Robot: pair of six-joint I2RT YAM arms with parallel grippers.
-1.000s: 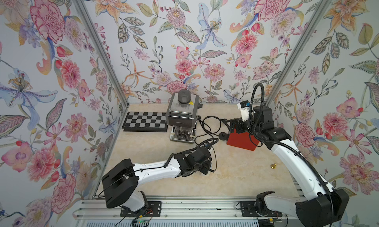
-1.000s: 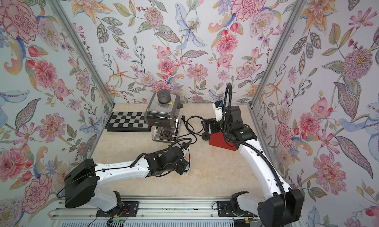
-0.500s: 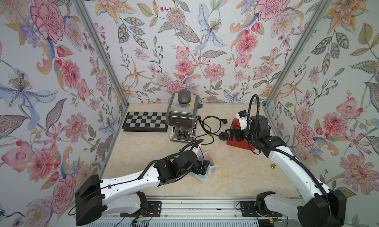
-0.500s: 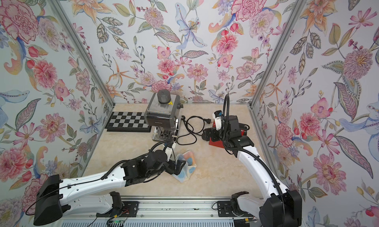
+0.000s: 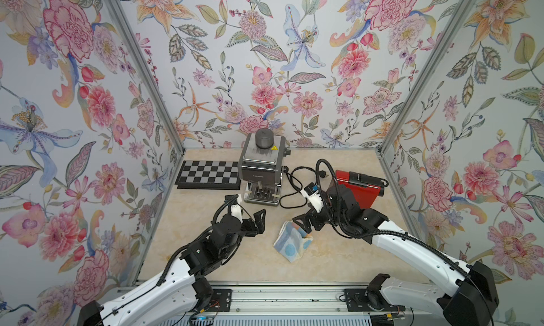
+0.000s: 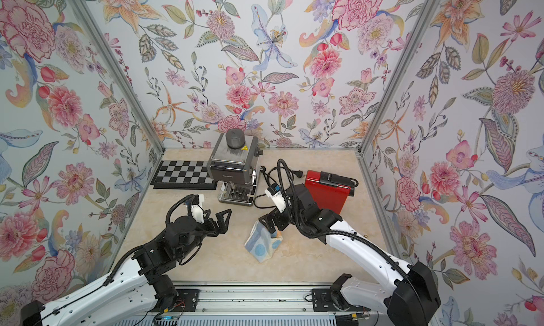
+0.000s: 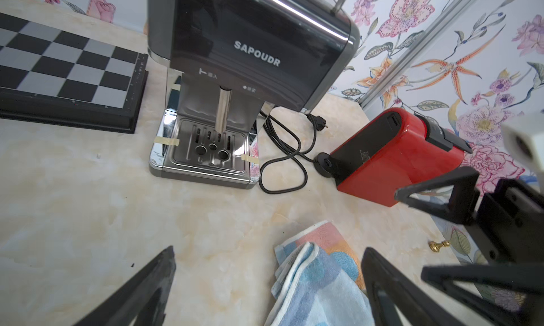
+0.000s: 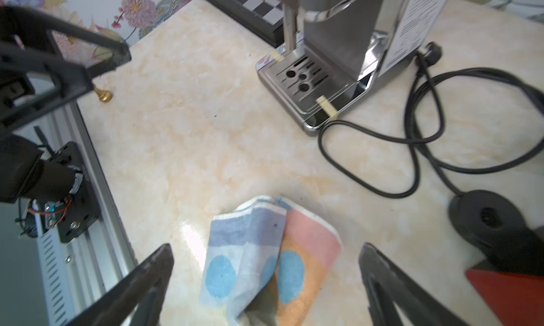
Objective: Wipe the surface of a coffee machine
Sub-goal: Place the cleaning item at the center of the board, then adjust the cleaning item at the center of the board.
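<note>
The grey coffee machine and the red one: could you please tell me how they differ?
Colour: the grey coffee machine is dark grey and steel; the red coffee machine is red with a black end. Pose: the grey one stands upright beside the chessboard; the red one stands upright too. Both rest on the table.

1. Bench [image 5: 338,262]: pale marbled top, cream with orange veining, filling the lower middle of both top views.
2. Chessboard [image 5: 209,175]: flat at the upper left of the bench, black frame, its right edge just beside the grey machine.
3. Grey coffee machine [image 5: 260,168]: upright at upper centre, drip tray facing the lower edge of the frame.
4. Black power cord [image 7: 319,123]: loose loops between the two machines.
5. Red coffee machine [image 5: 357,189]: upper right, standing upright on its base.
6. Cloth [image 5: 291,242]: crumpled, pastel, centre.
7. Small brass piece [image 7: 438,245]: lying alone, apart from the cloth.
</note>
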